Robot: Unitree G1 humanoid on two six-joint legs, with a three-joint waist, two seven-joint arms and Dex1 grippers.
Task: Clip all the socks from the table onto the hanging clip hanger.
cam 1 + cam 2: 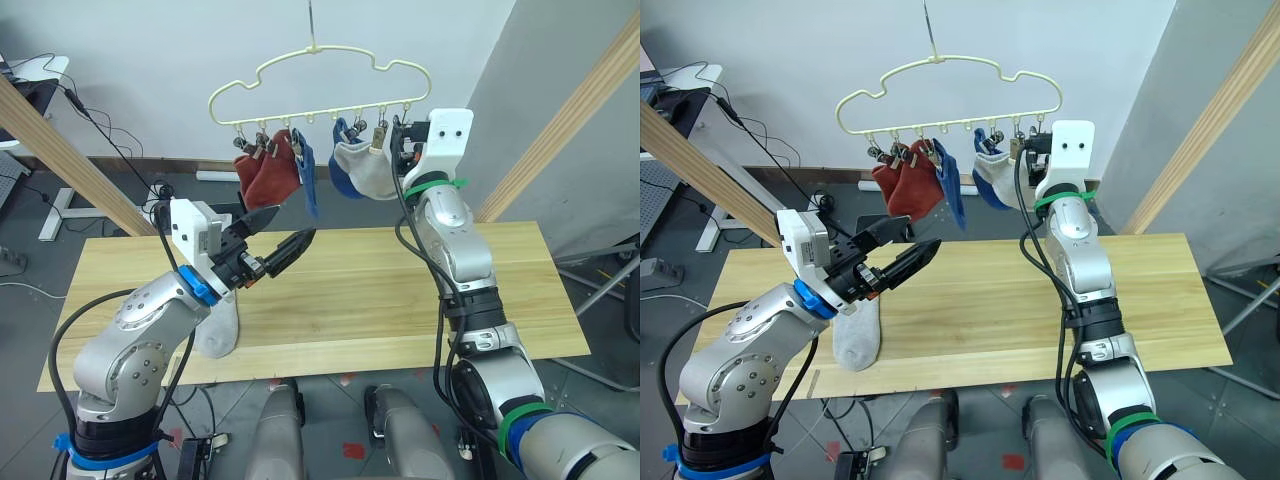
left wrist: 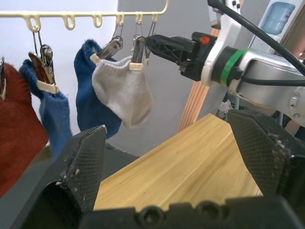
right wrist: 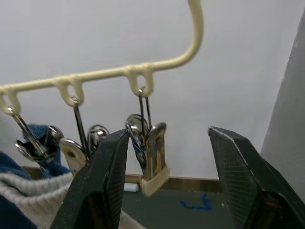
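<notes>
Clip hanger [image 1: 318,78] carries two red, two blue and one grey sock [image 1: 366,170]. Last grey sock [image 1: 857,335] lies on worktop [image 1: 400,290] under left gripper [image 1: 280,233], fingers apart, empty. Right gripper [image 3: 164,167] fingers apart beside the end clip [image 3: 151,157].

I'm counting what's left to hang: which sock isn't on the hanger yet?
The light grey sock lying flat on the table near the left arm; the others hang clipped on the clip hanger.

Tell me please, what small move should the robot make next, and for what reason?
Probably the left gripper, open and empty above the table, should come down to the grey sock lying near the table's front edge and grasp it. The other socks already hang on the clip hanger, and the right gripper waits open at the end clip, which looks empty.
</notes>
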